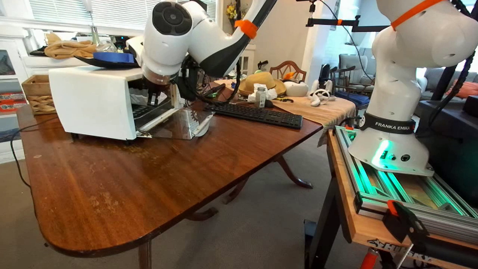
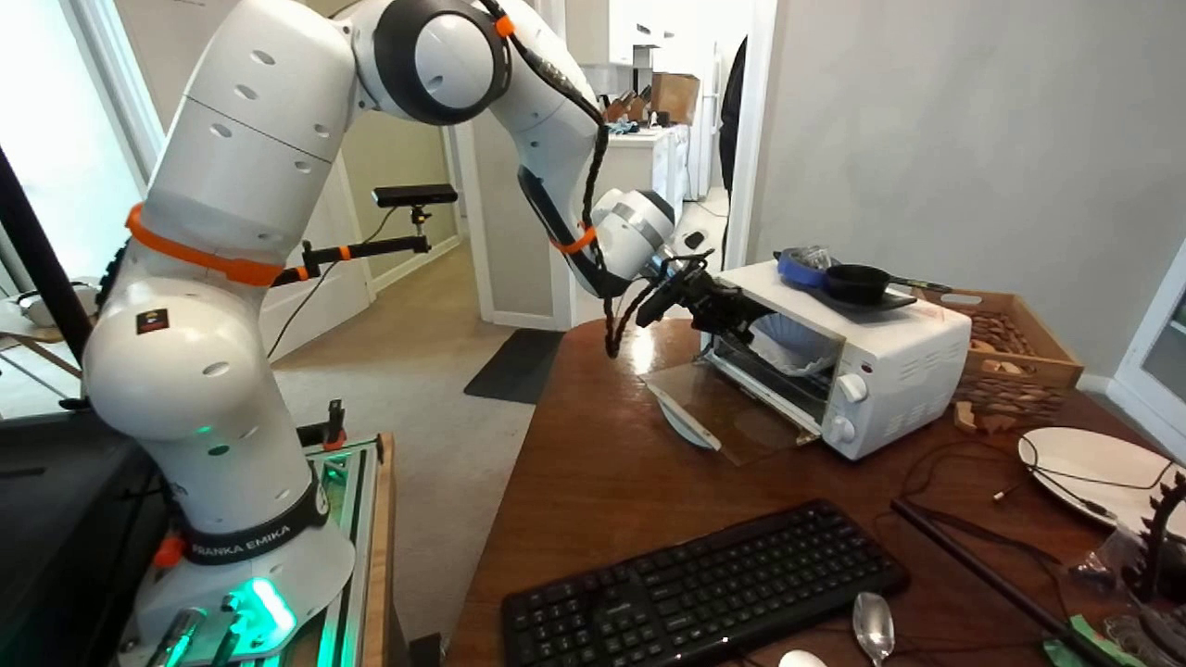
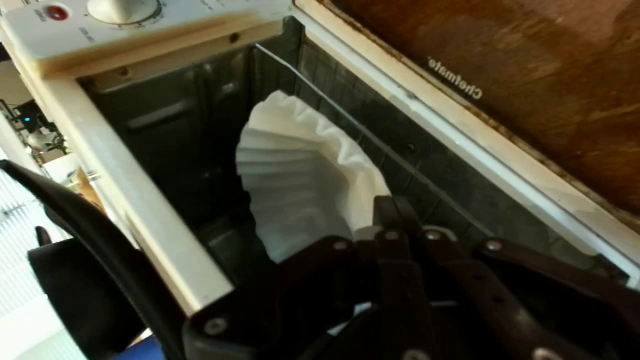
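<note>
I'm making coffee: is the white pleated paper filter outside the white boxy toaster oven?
No, the wrist view shows the filter inside the oven, between its dark walls.

The pleated filter [image 3: 295, 175] is white — the gripper [image 3: 394, 212] black, the oven [image 1: 93, 104] white.

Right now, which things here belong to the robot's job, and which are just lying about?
In the job, it seems:
white paper filter
tool, closed on the filter's edge
open toaster oven

Probably just lying about:
black keyboard
metal spoon
white plate
straw hat
</note>
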Controlling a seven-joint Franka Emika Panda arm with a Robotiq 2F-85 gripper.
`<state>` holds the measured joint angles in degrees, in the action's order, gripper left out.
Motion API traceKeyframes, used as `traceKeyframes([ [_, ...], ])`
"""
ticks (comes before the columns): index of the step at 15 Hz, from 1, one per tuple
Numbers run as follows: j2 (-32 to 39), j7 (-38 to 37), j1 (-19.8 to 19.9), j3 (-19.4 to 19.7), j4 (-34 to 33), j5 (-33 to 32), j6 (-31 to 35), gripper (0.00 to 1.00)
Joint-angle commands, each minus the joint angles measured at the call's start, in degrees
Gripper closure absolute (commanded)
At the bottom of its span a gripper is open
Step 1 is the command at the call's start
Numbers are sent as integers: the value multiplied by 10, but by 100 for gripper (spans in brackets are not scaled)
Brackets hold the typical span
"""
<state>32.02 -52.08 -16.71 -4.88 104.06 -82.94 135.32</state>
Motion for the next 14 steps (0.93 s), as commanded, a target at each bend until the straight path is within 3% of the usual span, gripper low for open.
traceKeyframes([
  [1,-53,-46,-5,-19,62,-3,-40,100],
  [4,-81,-52,3,-45,112,37,-46,100],
  [8,-131,-55,0,-67,198,123,-100,100],
  [14,-225,-154,-9,-87,324,261,-218,100],
])
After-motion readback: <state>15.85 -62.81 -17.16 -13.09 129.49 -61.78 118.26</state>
